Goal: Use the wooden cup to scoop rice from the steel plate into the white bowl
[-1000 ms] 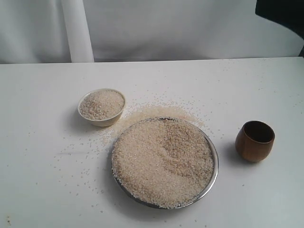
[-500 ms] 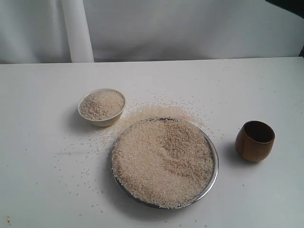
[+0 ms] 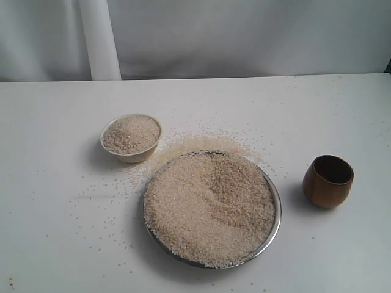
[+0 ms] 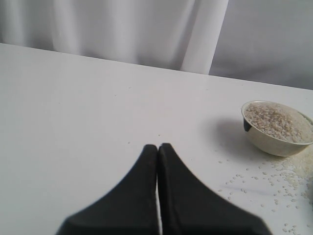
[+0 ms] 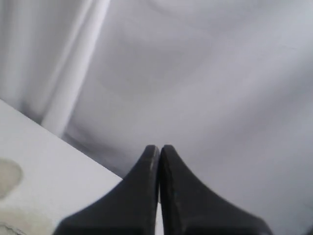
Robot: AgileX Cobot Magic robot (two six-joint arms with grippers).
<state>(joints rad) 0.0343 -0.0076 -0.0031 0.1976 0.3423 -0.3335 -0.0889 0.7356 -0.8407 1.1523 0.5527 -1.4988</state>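
The rice (image 3: pixel 211 207) is a pale beige, grainy heap that fills the steel plate (image 3: pixel 279 215) almost to its thin shiny rim, with a shallow hollow near the middle. The plate sits near the front edge of the white table (image 3: pixel 49 201), about midway along it. Loose grains lie spilled on the table behind the plate and trail toward the white bowl (image 3: pixel 131 156), which stands just beside the plate's far left side and is itself heaped with rice. The wooden cup (image 3: pixel 328 181) stands upright and apart from the plate, toward the right edge; its inside is too dark to make out. Neither arm shows in the exterior view. The left gripper (image 4: pixel 157 147) hangs over bare table with its fingertips pressed together, holding nothing. The right gripper (image 5: pixel 159 148) is likewise closed and empty, facing the grey curtain (image 5: pixel 205 73); its picture is blurred.
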